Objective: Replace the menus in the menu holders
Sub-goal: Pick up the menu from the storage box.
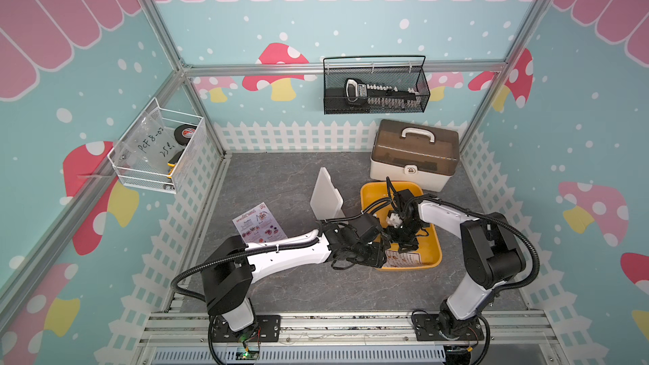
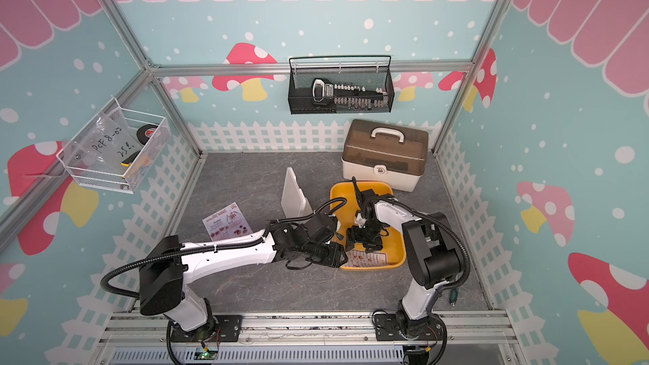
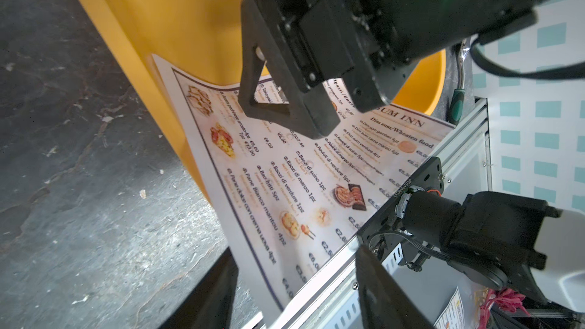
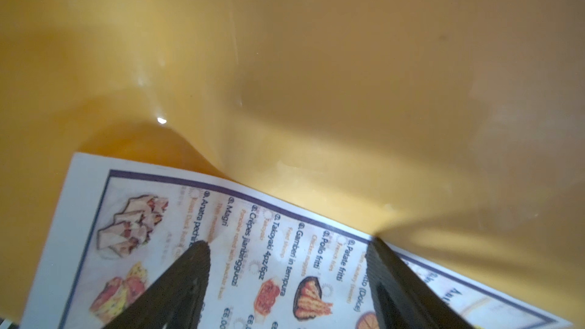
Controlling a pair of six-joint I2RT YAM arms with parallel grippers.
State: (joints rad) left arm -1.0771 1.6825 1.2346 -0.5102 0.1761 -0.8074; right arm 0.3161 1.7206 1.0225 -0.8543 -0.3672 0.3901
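Menu (image 1: 404,259) rests in yellow tray (image 1: 374,196).

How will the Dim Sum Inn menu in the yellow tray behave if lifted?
Dim Sum Inn menu is likely floppy: it curves up against the yellow tray wall. Probably light, as it's a thin sheet. It may slide, since the tray looks glossy.

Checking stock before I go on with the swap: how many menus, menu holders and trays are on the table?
Menus: 2, the pink Special Menu and the white Dim Sum Inn
Menu holders: 1, white, upright
Trays: 1, yellow, with the Dim Sum Inn in it
Total: 4
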